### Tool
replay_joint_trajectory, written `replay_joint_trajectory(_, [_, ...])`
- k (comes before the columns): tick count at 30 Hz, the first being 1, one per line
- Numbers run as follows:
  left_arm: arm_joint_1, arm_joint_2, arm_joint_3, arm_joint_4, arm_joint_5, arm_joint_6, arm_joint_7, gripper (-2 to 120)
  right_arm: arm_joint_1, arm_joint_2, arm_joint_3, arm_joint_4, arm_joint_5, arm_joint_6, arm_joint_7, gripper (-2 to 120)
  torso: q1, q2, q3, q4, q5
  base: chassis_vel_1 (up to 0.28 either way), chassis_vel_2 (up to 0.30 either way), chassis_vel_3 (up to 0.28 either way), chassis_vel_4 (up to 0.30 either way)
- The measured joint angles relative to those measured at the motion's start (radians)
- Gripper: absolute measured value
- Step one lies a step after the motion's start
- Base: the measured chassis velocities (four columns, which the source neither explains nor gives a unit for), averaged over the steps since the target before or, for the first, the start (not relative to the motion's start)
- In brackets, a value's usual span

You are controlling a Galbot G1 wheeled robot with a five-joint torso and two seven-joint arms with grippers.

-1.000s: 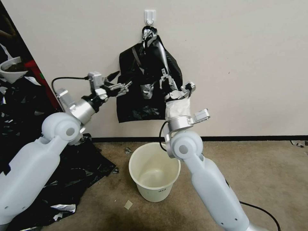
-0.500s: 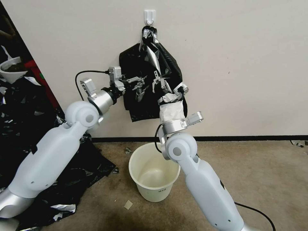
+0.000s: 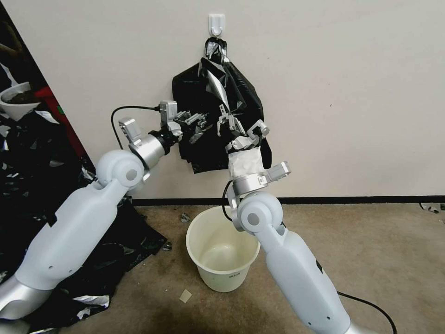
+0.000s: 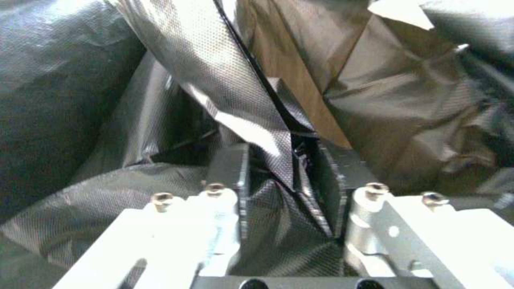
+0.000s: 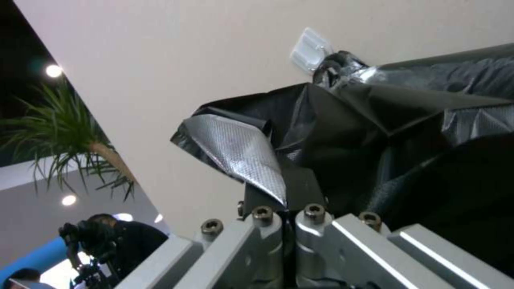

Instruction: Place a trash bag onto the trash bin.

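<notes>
A bundle of black bags [image 3: 241, 93] hangs from a white wall hook [image 3: 216, 23]. Its front sheet, the glossy trash bag [image 3: 214, 86], is pulled away from the rest. My right gripper [image 3: 227, 119] is shut on a silvery corner of that bag [image 5: 241, 152], the fingers [image 5: 308, 188] pressed together on the film. From the left, my left gripper [image 3: 198, 121] reaches in and stands open, with a fold of the bag [image 4: 241, 92] lying between its fingers [image 4: 235, 172]. The cream trash bin [image 3: 222, 276] stands open-topped on the carpet below both grippers.
A heap of black plastic sheets [image 3: 102, 246] covers the floor at the left. A white pot with dark contents [image 3: 16, 99] sits behind it. Small scraps [image 3: 185, 296] lie on the carpet by the bin. A cable [image 3: 371, 304] trails at the right.
My left gripper has swung right from the bundle's left edge into the bag film. The right gripper has shifted left.
</notes>
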Motion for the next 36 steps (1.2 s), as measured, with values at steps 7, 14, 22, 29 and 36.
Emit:
replay_joint_trajectory(7, [0.074, 0.01, -0.06, -0.043, 0.023, -0.032, 0.002, 5, -0.002, -0.003, 0.006, -0.01, -0.001, 0.007, 0.01, 0, 0.0, 0.0, 0.0, 0.0, -0.0001, 0.0, 0.0, 0.0, 0.0])
replay_joint_trajectory(14, [0.193, 0.018, -0.149, -0.158, 0.119, -0.107, -0.05, 0, -0.013, -0.012, 0.016, -0.012, -0.012, 0.014, 0.033, 0, 0.0, 0.0, 0.0, -0.0001, 0.0, 0.0, 0.0, 0.0, 0.0])
replay_joint_trajectory(22, [0.369, 0.008, -0.236, -0.26, 0.42, -0.182, -0.125, 0, -0.05, -0.028, 0.017, -0.006, -0.033, 0.018, 0.035, 0, 0.0, 0.0, 0.0, -0.0001, 0.0, 0.0, 0.0, 0.0, 0.0])
replay_joint_trajectory(29, [0.547, -0.023, -0.303, -0.355, 0.562, -0.197, -0.171, 0, -0.118, -0.042, 0.007, 0.029, -0.071, 0.02, 0.036, 0, 0.0, 0.0, 0.0, 0.0002, 0.0, 0.0, 0.0, 0.0, 0.0])
replay_joint_trajectory(36, [0.649, -0.04, -0.357, -0.442, 0.676, -0.205, -0.211, 0, -0.221, -0.065, -0.002, 0.101, -0.154, 0.024, 0.037, 0, 0.0, 0.0, 0.0, 0.0001, 0.0, 0.0, 0.0, 0.0, 0.0])
